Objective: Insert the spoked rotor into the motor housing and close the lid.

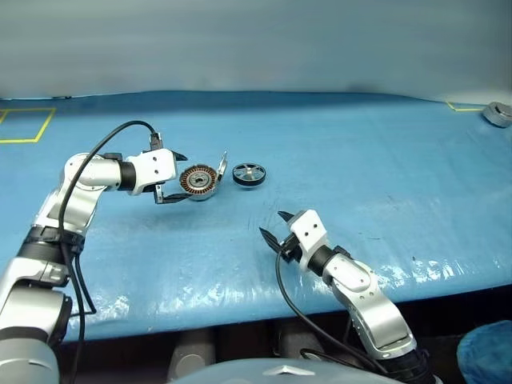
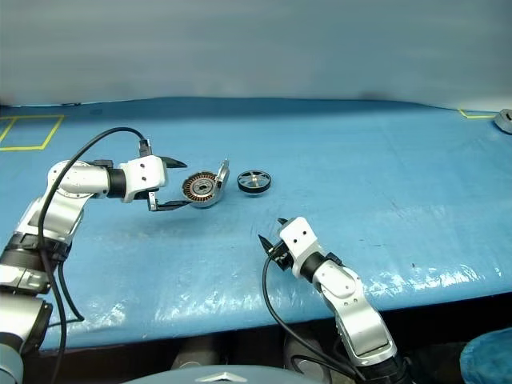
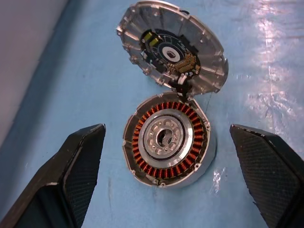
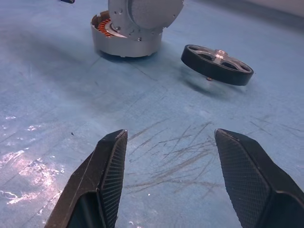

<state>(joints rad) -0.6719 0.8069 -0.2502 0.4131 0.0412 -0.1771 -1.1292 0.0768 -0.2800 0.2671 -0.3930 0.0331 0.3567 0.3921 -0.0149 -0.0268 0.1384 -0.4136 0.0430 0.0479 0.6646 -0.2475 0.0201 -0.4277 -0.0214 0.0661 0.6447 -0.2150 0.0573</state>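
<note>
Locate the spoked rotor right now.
The spoked rotor lies on the blue table, just right of the open motor housing, apart from both grippers.

Matt silver metal motor housing (image 3: 166,142) with copper windings; scuffed, glossy blue table (image 4: 57,95).

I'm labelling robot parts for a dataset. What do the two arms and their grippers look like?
Both arms are silver-grey metal segments with black joint bands and a white wrist block. A black cable loops along each. The left gripper and right gripper each have two black wedge-shaped fingers with finely textured inner pads.
</note>
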